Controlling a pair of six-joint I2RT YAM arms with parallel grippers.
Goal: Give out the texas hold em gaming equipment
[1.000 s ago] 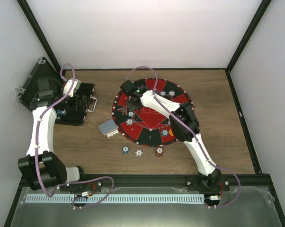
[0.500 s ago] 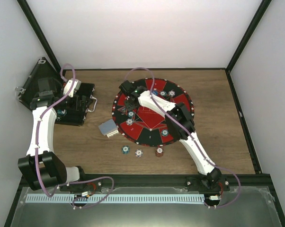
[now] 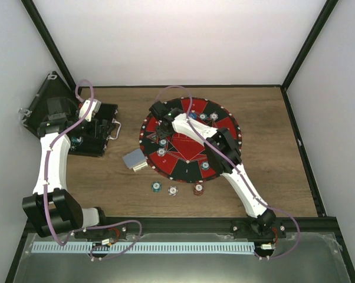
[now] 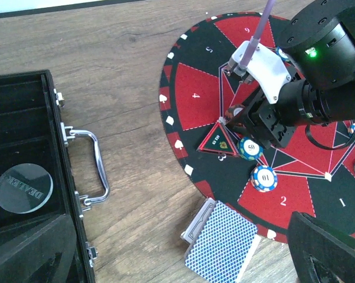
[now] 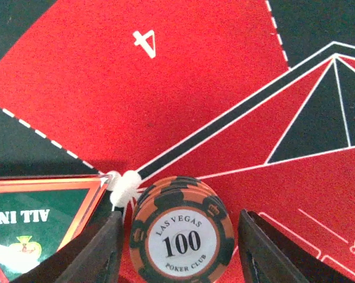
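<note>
Heads up, your right jaws are parked low over the round mat (image 4: 192, 97), and they're apart. The two fingers (image 5: 98, 250) stand on either side of the brown 100 chip (image 5: 180, 236) with a sliver of red mat showing on each side, so nothing is clamped. That chip lies flat on the mat, just beside the corner of the triangular All In marker (image 4: 216, 140), near the inner tip of wedge 4.

Your left jaws are spread wide with nothing between them. Their fingers (image 4: 328, 247) hang over the wooden surface (image 4: 124, 71), between the open black case (image 4: 24, 112) and the mat. A round dealer button (image 4: 23, 187) sits in one of the case's compartments.

As for the rest of the gear, the card deck (image 4: 220, 244) lies backs up on the surface just off the mat's near-left edge, next to a clear box (image 4: 196, 227) I can't make out well. A 50 chip (image 4: 249, 147) and a 10 chip (image 4: 264, 177) lie close together on the mat. Three more chips (image 3: 173, 190) sit in a row on the surface just off the mat's near edge, and another chip (image 3: 205, 165) lies on a near wedge.
</note>
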